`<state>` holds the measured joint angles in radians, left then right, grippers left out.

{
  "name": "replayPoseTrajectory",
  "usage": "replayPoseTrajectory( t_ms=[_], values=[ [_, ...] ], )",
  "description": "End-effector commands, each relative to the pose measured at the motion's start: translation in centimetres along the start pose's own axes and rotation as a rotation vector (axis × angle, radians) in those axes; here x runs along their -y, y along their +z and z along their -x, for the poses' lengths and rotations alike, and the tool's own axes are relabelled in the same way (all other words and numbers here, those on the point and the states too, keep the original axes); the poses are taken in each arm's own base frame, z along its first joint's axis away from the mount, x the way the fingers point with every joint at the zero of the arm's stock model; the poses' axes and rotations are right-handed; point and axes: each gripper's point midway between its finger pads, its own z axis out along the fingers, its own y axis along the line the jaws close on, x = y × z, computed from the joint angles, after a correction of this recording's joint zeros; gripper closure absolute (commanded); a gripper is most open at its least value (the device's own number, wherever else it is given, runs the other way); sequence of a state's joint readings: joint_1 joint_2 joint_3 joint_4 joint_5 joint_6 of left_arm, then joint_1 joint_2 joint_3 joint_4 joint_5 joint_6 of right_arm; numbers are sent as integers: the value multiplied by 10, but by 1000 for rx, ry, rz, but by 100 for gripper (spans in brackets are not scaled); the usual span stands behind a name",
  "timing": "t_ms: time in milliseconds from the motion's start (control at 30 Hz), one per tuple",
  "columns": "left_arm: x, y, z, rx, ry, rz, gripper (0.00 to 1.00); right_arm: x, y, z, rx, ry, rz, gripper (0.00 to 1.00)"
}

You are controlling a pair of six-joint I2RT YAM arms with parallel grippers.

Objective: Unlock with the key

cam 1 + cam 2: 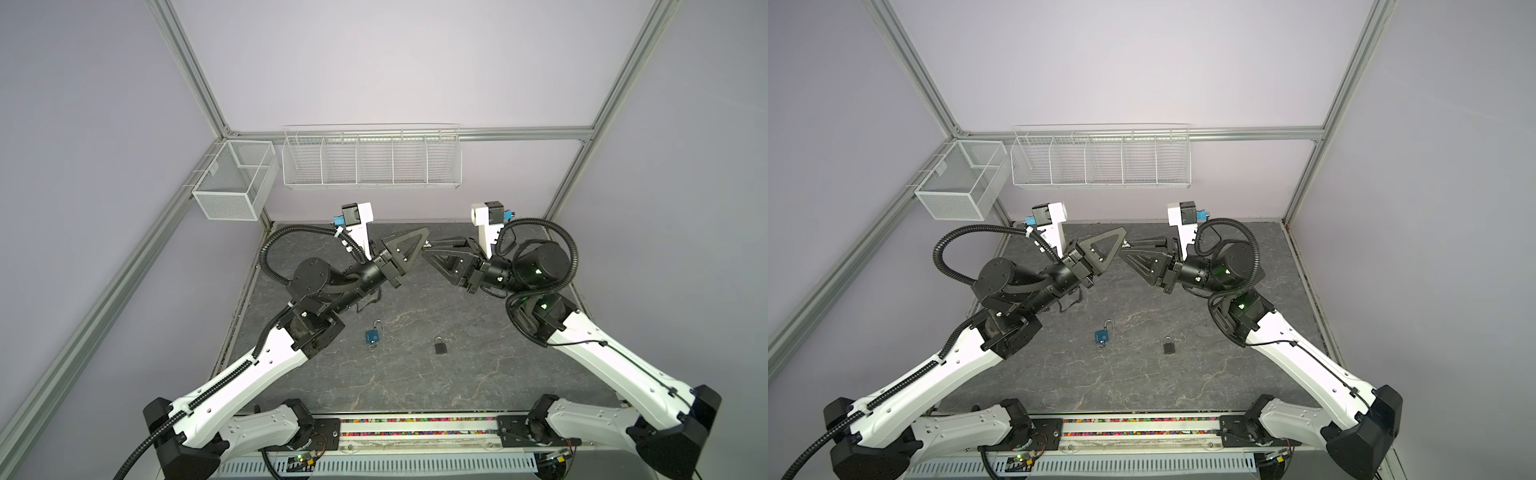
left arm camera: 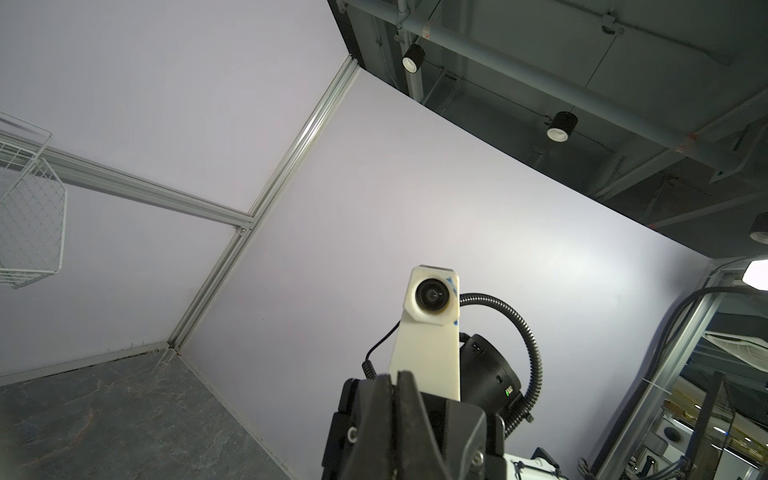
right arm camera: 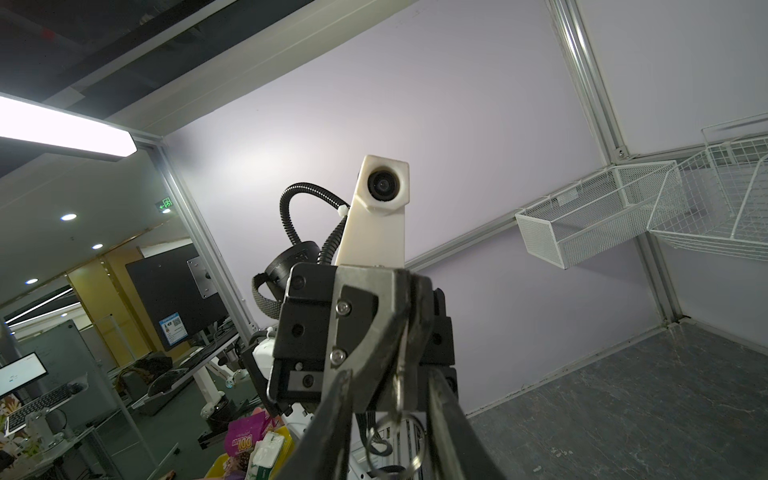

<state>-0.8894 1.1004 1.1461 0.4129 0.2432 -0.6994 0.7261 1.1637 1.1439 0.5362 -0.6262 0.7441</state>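
Both arms are raised above the table and their grippers meet tip to tip in both top views. My left gripper [image 1: 424,243] [image 1: 1123,242] [image 2: 395,376] is shut on a small silver key [image 3: 399,376]. A wire ring [image 3: 395,442] hangs from the key. In the left wrist view the key is hidden behind the shut fingers. My right gripper [image 1: 426,249] [image 1: 1125,250] [image 3: 390,380] is open, one finger on each side of the key with gaps showing. A black padlock [image 1: 440,345] [image 1: 1169,346] lies shut on the table.
A blue padlock [image 1: 372,335] [image 1: 1102,334] with its shackle swung open lies left of the black one on the dark stone-look table [image 1: 415,382]. One white wire basket hangs on the back wall, another on the left wall. Aluminium frame posts edge the cell.
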Motion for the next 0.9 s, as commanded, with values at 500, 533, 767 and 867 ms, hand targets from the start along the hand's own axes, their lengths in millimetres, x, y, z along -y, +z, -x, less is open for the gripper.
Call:
replayPoseTrajectory(
  t_ms=[500,533,767,867],
  values=[
    [7,-2,5,44,-15,-46,100,3,1,3,25,-4,10,82],
    [7,-2,5,46,-13,-45,100,5,0,4,29,-4,3,83],
    [6,-4,6,57,-11,-39,100,4,0,5,34,-5,0,94],
    [5,-6,7,66,-7,-33,100,5,0,5,35,-7,-6,94]
  ],
)
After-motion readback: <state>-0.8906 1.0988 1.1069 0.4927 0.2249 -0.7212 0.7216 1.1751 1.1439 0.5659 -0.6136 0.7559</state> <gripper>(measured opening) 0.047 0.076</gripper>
